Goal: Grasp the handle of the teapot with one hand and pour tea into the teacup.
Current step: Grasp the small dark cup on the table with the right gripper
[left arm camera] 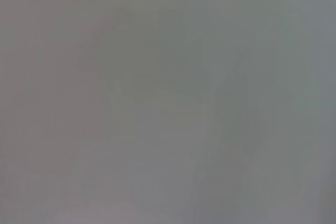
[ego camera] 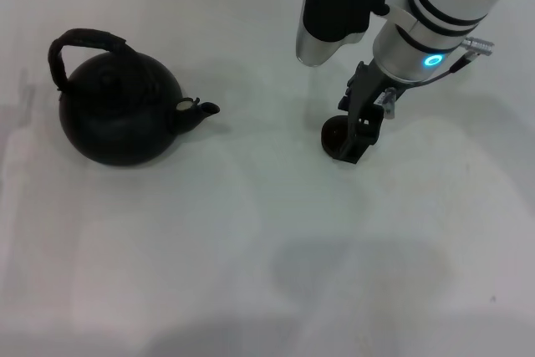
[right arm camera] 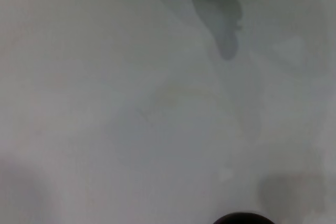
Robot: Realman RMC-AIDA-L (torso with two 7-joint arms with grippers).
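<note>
The teapot (ego camera: pixel 121 114) is a big round matte black pot standing on the white table at the left, its short spout (ego camera: pixel 203 110) pointing right. Its rough dark handle (ego camera: pixel 79 48) arches over the lid, and nothing touches it. The teacup (ego camera: pixel 333 134), tiny and dark, sits at the centre right, its right half hidden behind my right gripper (ego camera: pixel 353 150). That gripper comes down on the cup from the upper right. In the right wrist view only a dark rim of the teacup (right arm camera: pixel 242 219) shows at the picture's edge. My left gripper is out of view.
A black and silver cylinder of the arm (ego camera: pixel 333 7) hangs above the table behind the teacup. The white table (ego camera: pixel 267 248) stretches between teapot and cup and across the front. The left wrist view shows only a plain grey surface.
</note>
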